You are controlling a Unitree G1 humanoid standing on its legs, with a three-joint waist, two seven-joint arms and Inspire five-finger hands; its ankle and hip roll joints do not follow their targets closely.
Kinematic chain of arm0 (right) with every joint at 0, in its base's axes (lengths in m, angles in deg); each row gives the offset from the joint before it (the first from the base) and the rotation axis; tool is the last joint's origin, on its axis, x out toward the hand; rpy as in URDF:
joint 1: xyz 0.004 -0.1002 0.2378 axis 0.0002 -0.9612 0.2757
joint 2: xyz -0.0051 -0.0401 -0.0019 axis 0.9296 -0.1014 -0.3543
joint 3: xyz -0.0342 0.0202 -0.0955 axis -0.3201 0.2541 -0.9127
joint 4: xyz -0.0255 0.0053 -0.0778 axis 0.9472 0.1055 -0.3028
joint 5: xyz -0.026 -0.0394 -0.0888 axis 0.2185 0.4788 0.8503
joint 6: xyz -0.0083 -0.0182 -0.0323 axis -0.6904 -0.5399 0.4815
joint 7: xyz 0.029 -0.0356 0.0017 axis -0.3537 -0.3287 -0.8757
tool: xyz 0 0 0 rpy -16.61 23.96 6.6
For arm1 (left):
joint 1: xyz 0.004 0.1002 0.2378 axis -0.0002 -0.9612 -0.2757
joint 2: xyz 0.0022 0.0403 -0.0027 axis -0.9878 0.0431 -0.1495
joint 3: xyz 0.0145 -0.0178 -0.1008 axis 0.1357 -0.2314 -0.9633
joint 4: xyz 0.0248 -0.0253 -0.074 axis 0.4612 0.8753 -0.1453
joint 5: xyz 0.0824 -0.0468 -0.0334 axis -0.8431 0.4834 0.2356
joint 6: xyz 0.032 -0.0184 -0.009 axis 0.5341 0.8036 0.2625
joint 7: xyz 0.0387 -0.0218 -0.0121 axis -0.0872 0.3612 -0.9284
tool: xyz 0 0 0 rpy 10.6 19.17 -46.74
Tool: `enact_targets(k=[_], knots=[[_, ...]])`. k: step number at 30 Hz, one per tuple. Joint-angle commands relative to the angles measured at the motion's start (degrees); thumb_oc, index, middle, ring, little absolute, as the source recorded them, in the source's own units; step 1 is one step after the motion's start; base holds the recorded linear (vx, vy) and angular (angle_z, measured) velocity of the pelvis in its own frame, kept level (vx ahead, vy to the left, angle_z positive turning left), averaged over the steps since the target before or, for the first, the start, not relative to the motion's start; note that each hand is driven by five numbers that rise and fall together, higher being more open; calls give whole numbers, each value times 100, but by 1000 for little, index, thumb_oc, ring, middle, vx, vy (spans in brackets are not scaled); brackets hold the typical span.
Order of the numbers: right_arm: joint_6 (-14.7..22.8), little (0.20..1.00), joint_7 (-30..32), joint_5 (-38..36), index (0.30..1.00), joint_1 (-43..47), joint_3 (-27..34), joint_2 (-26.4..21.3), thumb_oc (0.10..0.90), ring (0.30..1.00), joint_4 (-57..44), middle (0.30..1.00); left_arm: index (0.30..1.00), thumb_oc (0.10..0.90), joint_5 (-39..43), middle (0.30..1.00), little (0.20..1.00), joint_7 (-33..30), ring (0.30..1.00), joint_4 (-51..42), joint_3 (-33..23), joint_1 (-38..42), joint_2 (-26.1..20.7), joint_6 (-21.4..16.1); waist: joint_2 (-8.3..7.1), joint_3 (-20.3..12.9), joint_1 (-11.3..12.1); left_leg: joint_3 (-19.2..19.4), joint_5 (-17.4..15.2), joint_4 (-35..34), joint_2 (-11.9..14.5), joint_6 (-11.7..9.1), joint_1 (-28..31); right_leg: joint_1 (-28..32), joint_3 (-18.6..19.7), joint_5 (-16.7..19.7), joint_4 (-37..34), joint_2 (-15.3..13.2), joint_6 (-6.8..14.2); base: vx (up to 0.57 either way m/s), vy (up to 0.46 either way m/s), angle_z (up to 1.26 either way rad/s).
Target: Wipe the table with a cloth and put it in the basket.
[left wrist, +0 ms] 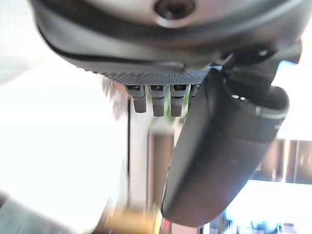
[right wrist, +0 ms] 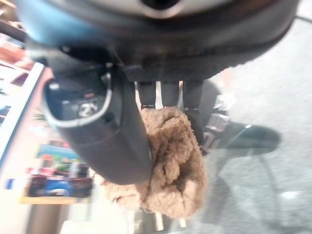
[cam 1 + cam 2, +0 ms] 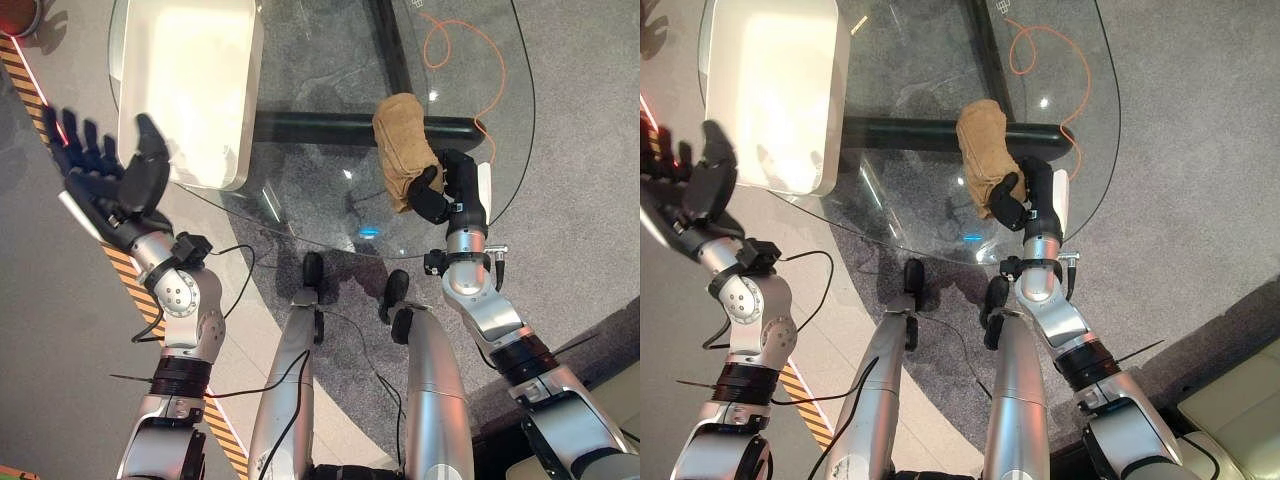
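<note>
A tan fluffy cloth is held bunched over the glass table, near its front right edge. My right hand grips the cloth's near end, with thumb and fingers curled round it. My left hand hangs raised off the table's left side, fingers spread straight and holding nothing. A white basket stands on the table's left part, just beyond the left hand.
An orange cable loops on the glass. A dark bar of the table's frame runs under the glass behind the cloth. Striped tape marks the floor at the left.
</note>
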Motion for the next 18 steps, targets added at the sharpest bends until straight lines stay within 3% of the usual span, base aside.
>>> enact_targets(k=[1,8,11,13,18], knots=[[1171,200,-198,562,300,462,345,247,100,300,-1432,300,900,800,374,900,900,949,900,-685,-149,4,-188,-101,-2,-165,-107,508,-557,116,-269,443,318,221,107,294,-516,280,180,0,0,0],[1274,200,-457,660,300,534,367,296,100,300,-1894,300,900,800,1221,900,900,2049,900,-897,221,132,-143,537,-27,-165,-188,565,-546,63,-244,447,385,308,111,355,-620,306,220,-6,0,-2],[1336,200,-505,737,300,582,341,323,100,300,-1945,300,900,800,1445,900,900,2244,900,-844,308,215,-110,661,-34,-165,-219,576,-547,46,-240,449,407,319,124,366,-635,320,229,0,0,0],[1376,200,-572,702,300,618,329,306,100,300,-2103,300,900,800,1727,900,900,2389,900,-881,380,296,-115,970,-55,-165,-251,610,-548,24,-229,443,450,373,124,387,-699,322,242,-5,-3,-2],[1376,200,-683,606,300,695,260,279,100,300,-2331,300,900,800,2123,900,900,2561,900,-903,430,417,-116,1037,-73,-165,-294,648,-554,7,-217,433,489,420,138,405,-768,328,247,-1,1,-6]])
